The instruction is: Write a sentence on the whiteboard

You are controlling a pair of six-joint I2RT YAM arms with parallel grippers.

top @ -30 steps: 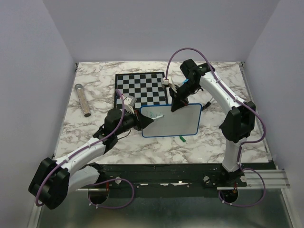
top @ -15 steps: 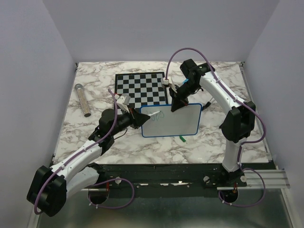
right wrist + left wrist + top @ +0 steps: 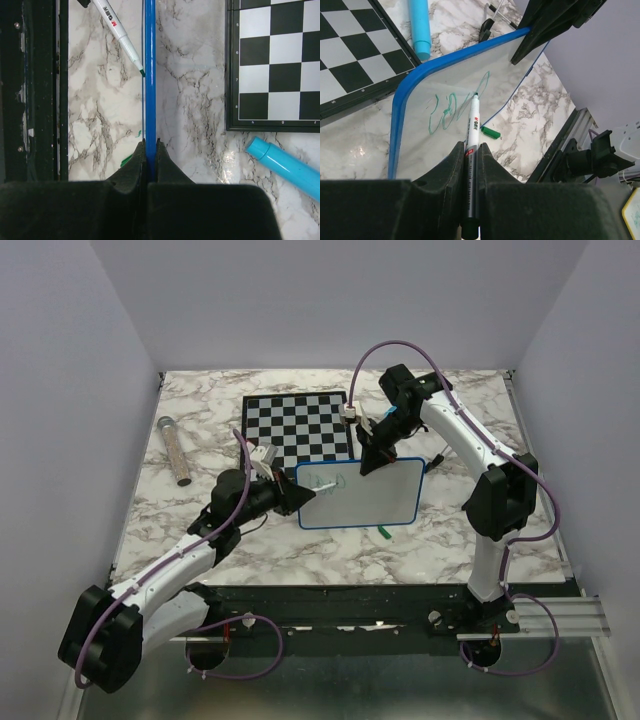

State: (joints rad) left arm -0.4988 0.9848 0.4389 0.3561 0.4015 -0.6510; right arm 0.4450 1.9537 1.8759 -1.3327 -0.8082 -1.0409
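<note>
The whiteboard (image 3: 370, 498) has a blue rim and is held up at a tilt over the marble table, in front of the checkered board. My right gripper (image 3: 372, 462) is shut on its far rim, which shows edge-on in the right wrist view (image 3: 149, 75). My left gripper (image 3: 300, 492) is shut on a white marker (image 3: 472, 125). The marker's tip touches the board near its left end. Green loopy letters (image 3: 451, 107) run beside the tip and show faintly in the top view (image 3: 326, 481). The marker's tip also shows in the right wrist view (image 3: 117, 30).
A black-and-white checkered board (image 3: 298, 425) lies behind the whiteboard. A green cap (image 3: 383, 532) lies on the table before the board's near edge. A light blue marker (image 3: 285, 167) lies by the checkered board. A grey cylinder (image 3: 175, 450) lies at far left.
More green strokes have appeared on the board's left part. My left gripper has shifted slightly with the marker. My right arm has not moved.
</note>
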